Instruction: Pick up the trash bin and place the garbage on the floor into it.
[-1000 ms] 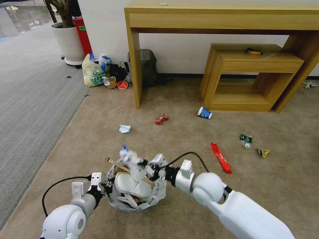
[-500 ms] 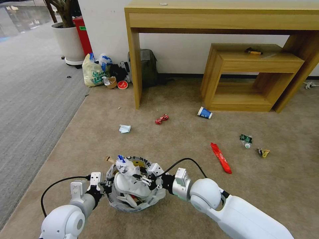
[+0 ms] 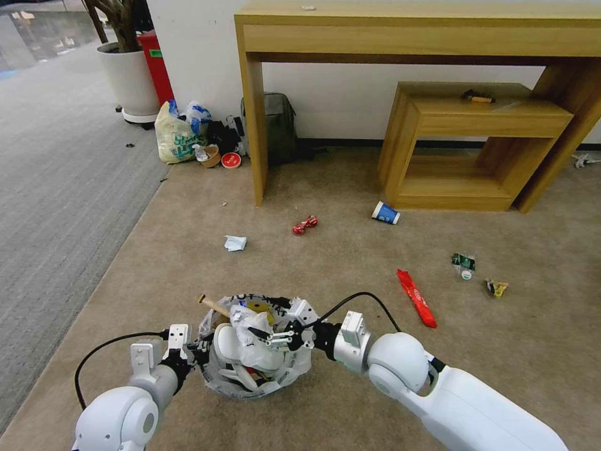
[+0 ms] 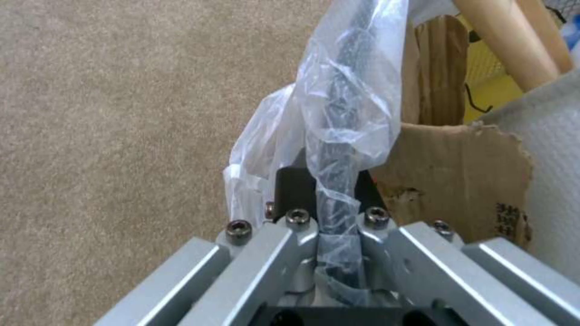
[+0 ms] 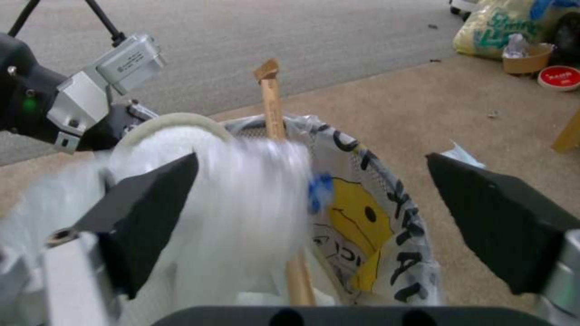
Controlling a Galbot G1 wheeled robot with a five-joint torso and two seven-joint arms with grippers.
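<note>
The trash bin, white with a crinkly printed liner, hangs just above the beige floor. My left gripper is shut on its rim. White slippers, a wooden stick and cardboard fill it. My right gripper stands open over the bin, and a white crumpled piece drops between its fingers. On the floor lie crumpled paper, a red wrapper, a blue cup, a long red wrapper and a green crushed bottle.
A tall wooden desk and a low wooden shelf stand ahead by the wall. A tied yellowish bag, brown bowl, red lid and backpack sit at the back left. Grey ribbed carpet runs along the left.
My right gripper stayed over the bin holding the white crumpled piece, then opened and let it go into the bin. The left gripper and bin stayed put.
</note>
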